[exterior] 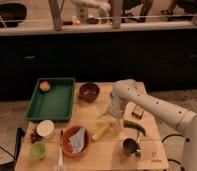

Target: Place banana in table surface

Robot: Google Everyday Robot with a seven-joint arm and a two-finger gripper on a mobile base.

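Observation:
The pale-yellow banana (100,131) lies on the light wooden table surface (94,111), just right of an orange plate. My gripper (112,120) hangs at the end of the white arm (142,100), right above the banana's right end and close to it. The dark green vegetable (134,125) lies to the right of the gripper.
A green tray (53,102) holding an orange fruit (44,85) sits at the left. A brown bowl (89,92) is at the back. An orange plate (75,140), white bowl (45,128), green cup (37,150) and metal cup (130,146) stand along the front.

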